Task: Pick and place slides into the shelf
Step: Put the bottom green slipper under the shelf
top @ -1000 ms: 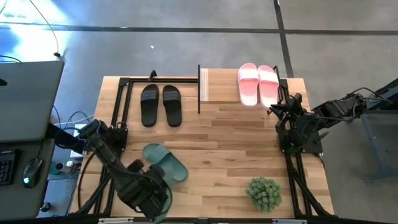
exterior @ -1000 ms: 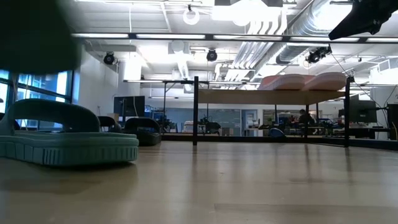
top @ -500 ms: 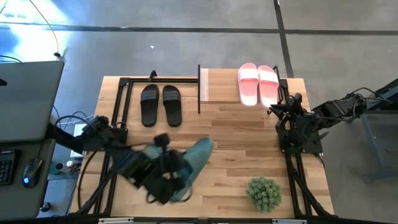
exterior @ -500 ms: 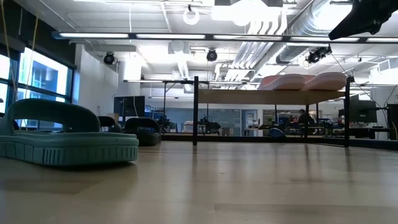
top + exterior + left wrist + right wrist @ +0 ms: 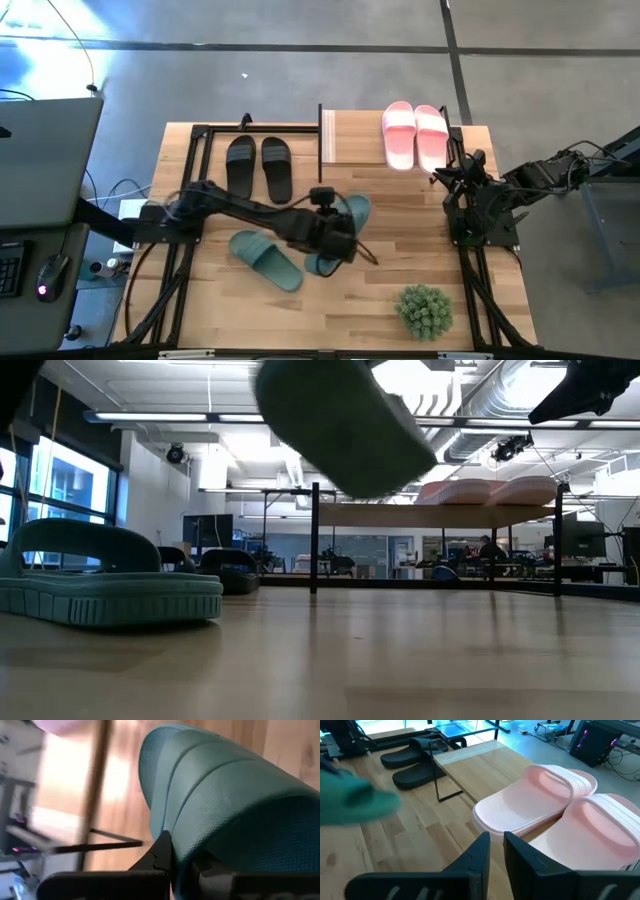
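I am seeing one dark green foam slide sandal [image 5: 340, 232] being carried above the middle of the wooden worktop [image 5: 390, 280], clamped in my left pincer [image 5: 335, 240], while its mate, the second dark green slide [image 5: 266, 259], is lying flat on the worktop just beside it. The pale pink foam slides [image 5: 415, 135] are sitting on the light wooden top board of the low black-framed shelf [image 5: 350, 137], and the black foam slides [image 5: 258, 166] are lying beside it inside the frame. My right pincer [image 5: 496, 851] is waiting at the worktop's right edge near the pink pair, its fingers a narrow gap apart and holding nothing.
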Robot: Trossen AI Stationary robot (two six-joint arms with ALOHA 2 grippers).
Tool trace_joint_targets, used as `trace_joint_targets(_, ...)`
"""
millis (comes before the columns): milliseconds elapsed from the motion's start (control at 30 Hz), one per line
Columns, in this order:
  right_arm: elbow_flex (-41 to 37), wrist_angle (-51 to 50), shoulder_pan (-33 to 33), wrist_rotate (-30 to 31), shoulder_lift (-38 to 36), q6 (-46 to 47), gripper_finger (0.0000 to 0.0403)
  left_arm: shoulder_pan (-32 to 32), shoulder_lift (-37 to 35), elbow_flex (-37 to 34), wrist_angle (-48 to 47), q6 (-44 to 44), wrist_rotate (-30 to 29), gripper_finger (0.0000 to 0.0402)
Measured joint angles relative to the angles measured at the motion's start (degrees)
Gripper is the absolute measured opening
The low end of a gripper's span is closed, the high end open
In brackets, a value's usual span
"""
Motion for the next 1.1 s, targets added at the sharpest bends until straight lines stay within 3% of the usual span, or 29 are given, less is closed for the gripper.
trace_joint_targets(467, 0.0, 0.0, 0.0, 0.0, 0.0, 0.0, 0.0048, 9.3, 12.1, 0.1, 2.8, -4.0, -5.9, 0.0)
trace_joint_targets(800, 0.0, 0.0, 0.0, 0.3, 0.0, 0.0, 0.0048, 10.6, 12.6, 0.1, 4.5, -4.4, -10.3, 0.0)
trace_joint_targets(1100, 0.0, 0.0, 0.0, 0.4, 0.0, 0.0, 0.0048, 11.4, 14.9, 0.1, 4.6, -2.8, -8.7, 0.0)
